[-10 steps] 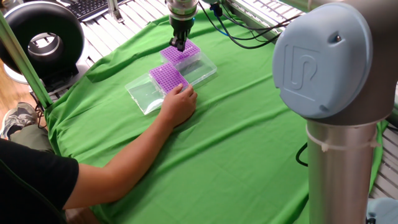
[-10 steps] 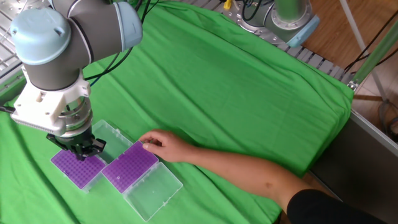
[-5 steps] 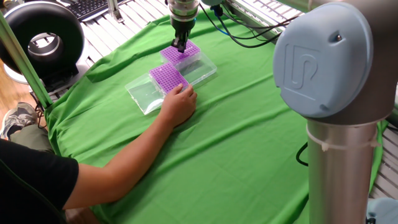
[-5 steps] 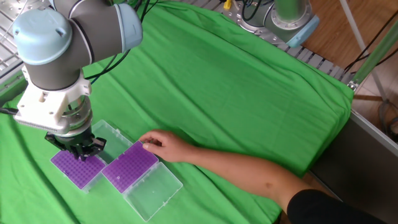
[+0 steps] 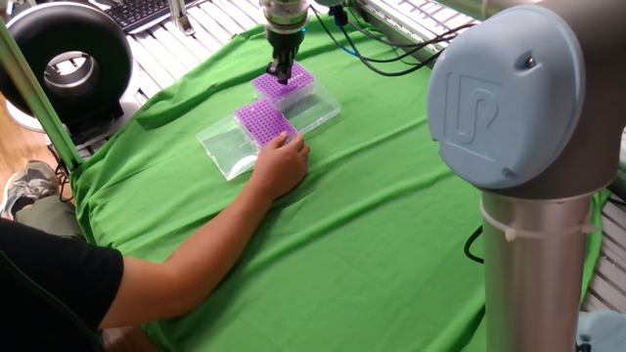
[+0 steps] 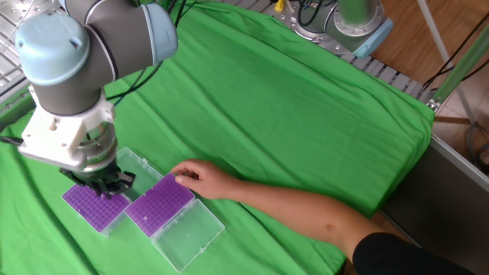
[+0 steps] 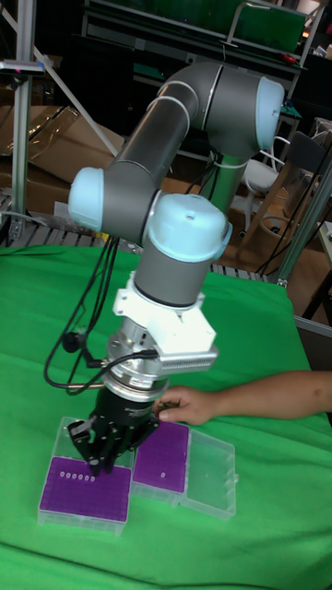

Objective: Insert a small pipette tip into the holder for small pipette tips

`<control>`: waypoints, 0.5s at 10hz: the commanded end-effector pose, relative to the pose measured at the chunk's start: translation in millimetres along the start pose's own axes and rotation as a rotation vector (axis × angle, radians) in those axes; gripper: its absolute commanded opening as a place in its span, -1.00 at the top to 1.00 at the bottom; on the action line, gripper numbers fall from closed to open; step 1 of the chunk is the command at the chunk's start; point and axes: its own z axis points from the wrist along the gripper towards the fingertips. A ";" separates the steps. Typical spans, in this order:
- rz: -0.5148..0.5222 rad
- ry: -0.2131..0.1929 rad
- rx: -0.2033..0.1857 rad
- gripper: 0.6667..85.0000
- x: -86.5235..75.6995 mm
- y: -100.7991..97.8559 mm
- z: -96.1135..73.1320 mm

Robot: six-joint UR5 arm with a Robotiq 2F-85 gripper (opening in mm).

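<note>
Two alike purple racks in clear boxes lie side by side on the green cloth. My gripper [image 5: 282, 74] [image 6: 103, 191] [image 7: 97, 468] hangs just above one of them, the holder for small pipette tips [image 5: 296, 82] [image 6: 90, 211] [image 7: 81, 493], near its edge. A short row of white tips stands in that rack in the tall fixed view. My fingers are drawn close together. Whether a small pipette tip sits between them is too small to see. The second rack [image 5: 262, 122] [image 6: 159, 205] [image 7: 161, 456] lies right beside it.
A person's hand [image 5: 282, 161] [image 6: 195, 177] [image 7: 184, 404] rests against the second rack, the forearm stretching across the cloth. Open clear lids [image 5: 227, 149] [image 6: 187, 237] [image 7: 210, 475] lie flat next to the racks. My own arm's base [image 5: 533, 196] stands at the right.
The gripper has shifted only slightly over the same rack. The person's hand and both racks stay where they were.
</note>
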 end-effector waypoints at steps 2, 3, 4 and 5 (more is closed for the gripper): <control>0.171 0.028 -0.077 0.50 -18.8 62.2 -4.8; 0.185 0.036 -0.089 0.50 -18.9 71.0 -3.1; 0.199 0.045 -0.093 0.50 -18.3 77.6 -3.1; 0.209 0.051 -0.093 0.50 -18.8 84.0 -3.2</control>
